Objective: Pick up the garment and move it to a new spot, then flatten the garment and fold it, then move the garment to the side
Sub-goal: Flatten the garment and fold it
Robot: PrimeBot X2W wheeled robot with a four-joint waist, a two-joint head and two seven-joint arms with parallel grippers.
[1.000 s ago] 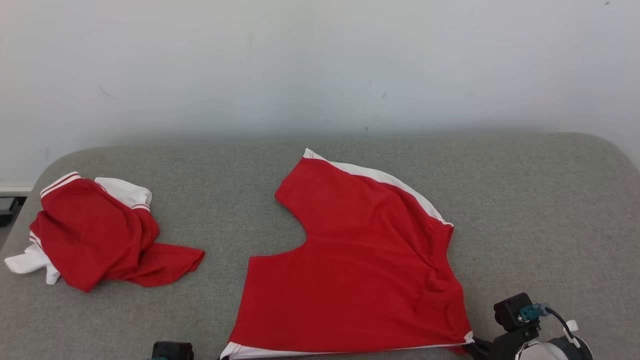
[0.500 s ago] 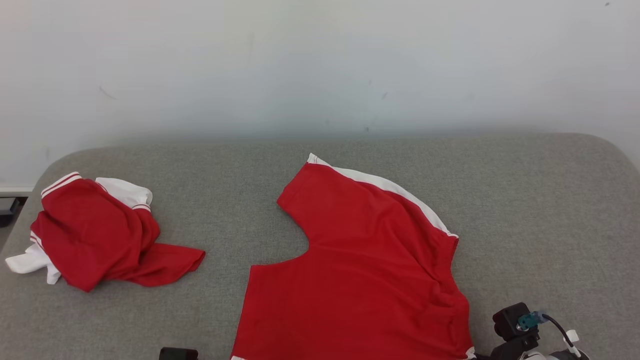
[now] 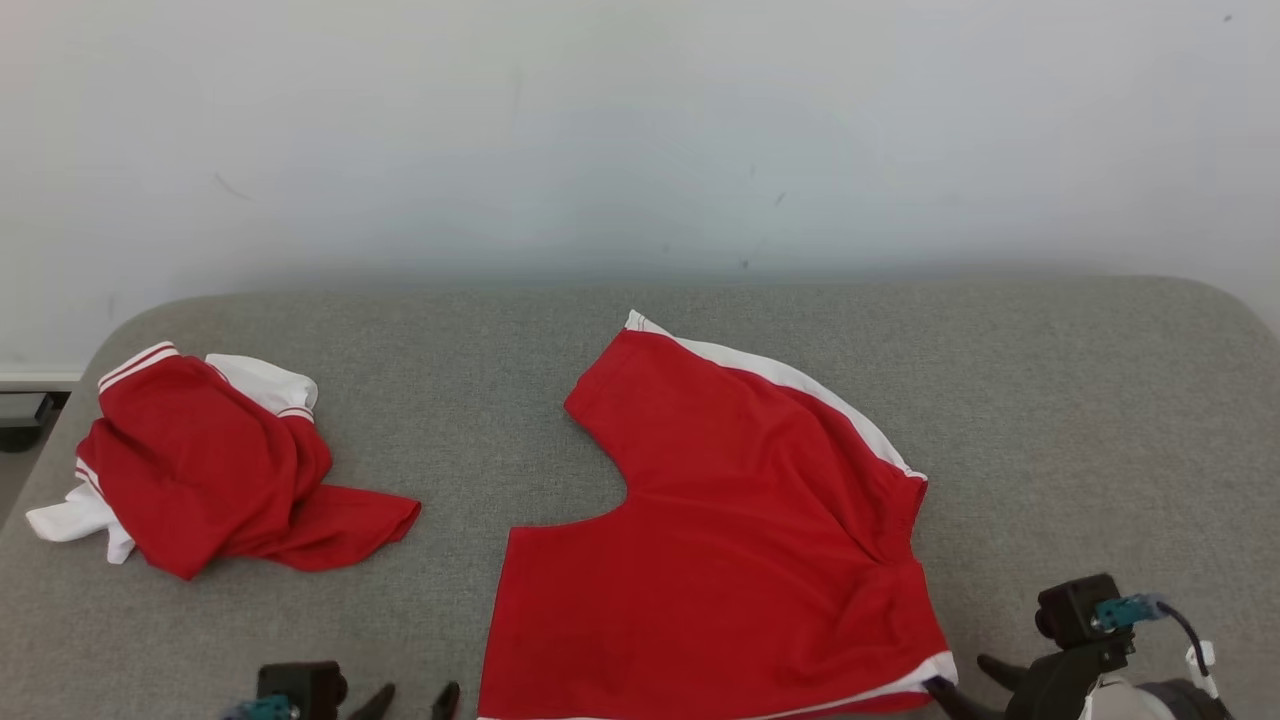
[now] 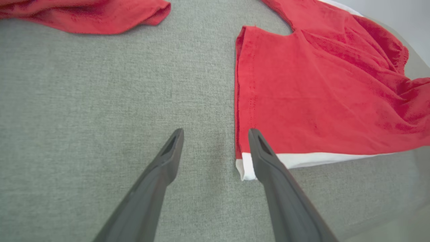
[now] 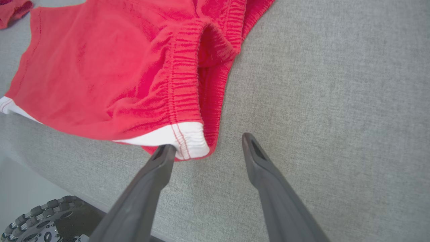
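Observation:
The red garment with white trim lies spread on the grey padded table, its near hem at the table's front edge. My left gripper is open just left of the hem's left corner; in the left wrist view that white corner touches the inner side of one finger of the left gripper. My right gripper is open at the hem's right corner. In the right wrist view the right gripper holds nothing, and the white corner lies just past one fingertip.
A second red and white garment lies crumpled at the table's left end, its edge also in the left wrist view. The table's front edge runs right below both grippers. A studded wheel sits below that edge. A pale wall stands behind.
The head camera has shifted slightly. Both grippers have come up into view at the garment's near corners with fingers apart; the right one still has one finger at the hem corner.

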